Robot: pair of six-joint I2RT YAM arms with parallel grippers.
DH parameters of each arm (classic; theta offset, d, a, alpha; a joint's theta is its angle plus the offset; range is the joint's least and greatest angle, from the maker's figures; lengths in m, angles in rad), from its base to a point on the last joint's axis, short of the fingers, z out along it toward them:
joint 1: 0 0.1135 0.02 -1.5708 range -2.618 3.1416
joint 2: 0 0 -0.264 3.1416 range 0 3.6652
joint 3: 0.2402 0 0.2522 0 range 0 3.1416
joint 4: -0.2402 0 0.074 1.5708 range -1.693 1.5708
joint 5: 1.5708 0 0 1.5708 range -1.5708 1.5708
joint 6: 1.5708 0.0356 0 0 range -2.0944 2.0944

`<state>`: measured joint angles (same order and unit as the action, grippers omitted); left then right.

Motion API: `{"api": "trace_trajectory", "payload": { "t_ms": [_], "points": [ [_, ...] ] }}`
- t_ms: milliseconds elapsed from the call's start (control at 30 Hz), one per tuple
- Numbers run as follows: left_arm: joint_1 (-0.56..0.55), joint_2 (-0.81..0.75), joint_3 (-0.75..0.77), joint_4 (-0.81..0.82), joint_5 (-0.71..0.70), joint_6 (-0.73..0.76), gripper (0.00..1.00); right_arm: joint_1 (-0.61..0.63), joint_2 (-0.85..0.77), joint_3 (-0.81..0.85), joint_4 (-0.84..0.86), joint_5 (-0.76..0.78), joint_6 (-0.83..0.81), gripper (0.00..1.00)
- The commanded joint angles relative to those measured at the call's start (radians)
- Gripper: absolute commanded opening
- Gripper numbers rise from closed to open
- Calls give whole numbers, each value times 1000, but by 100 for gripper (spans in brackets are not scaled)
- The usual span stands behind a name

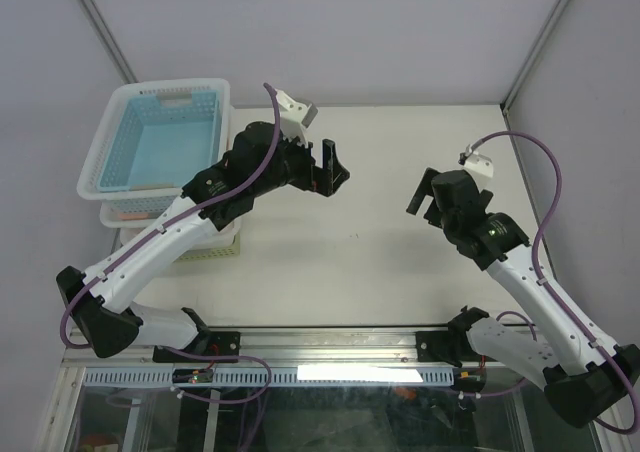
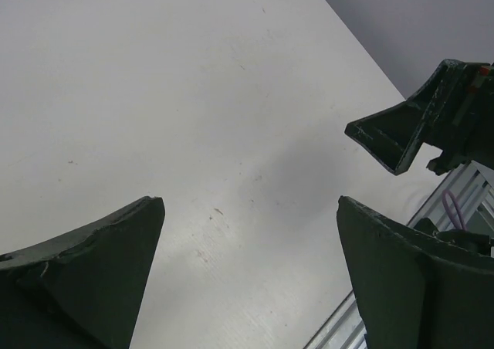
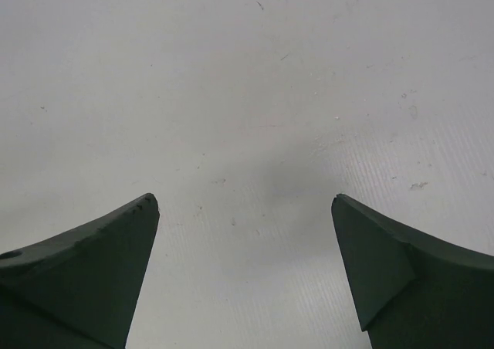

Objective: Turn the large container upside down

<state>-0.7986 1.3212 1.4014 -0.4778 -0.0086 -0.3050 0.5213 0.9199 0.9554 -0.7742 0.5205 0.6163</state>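
Top external view, starting closest to the arm bases: our right end effector (image 1: 425,204) hangs over the bare white counter (image 1: 380,272), jaws spread wide with nothing between them. The right wrist view agrees; we see its two dark fingers (image 3: 85,279) far apart above scuffed white surface, touching nothing.

A little farther out and to the left, our left end effector (image 1: 336,168) faces the right one across an open gap. Its jaws are also wide and empty. In the left wrist view the right end effector shows ahead and to the right, apart from the left fingers (image 2: 93,287).

Farthest back, the large container (image 1: 100,162) sits off to the left of the left end effector, behind its wrist, at the far left corner of the counter. It stands upright with its opening facing up, well apart from both end effectors. We see what looks like a blue basket (image 1: 165,147) nested inside it. It rests on a stack of smaller baskets (image 1: 222,246), partly hidden by the left forearm.
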Motion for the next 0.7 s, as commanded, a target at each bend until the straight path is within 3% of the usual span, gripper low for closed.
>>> {"api": "trace_trajectory", "payload": {
  "t_ms": [0, 467, 667],
  "points": [
    [-5, -48, -3, 56, -18, 12, 99, -4, -15, 38, 10, 38, 40, 99],
    [-4, -70, 21, 70, -7, 67, 99, -4, -28, 22, 28, 25, 41, 99],
    [-3, -66, 142, 57, -123, 101, 99, -4, -14, 29, 51, -16, 42, 99]
  ]
}}
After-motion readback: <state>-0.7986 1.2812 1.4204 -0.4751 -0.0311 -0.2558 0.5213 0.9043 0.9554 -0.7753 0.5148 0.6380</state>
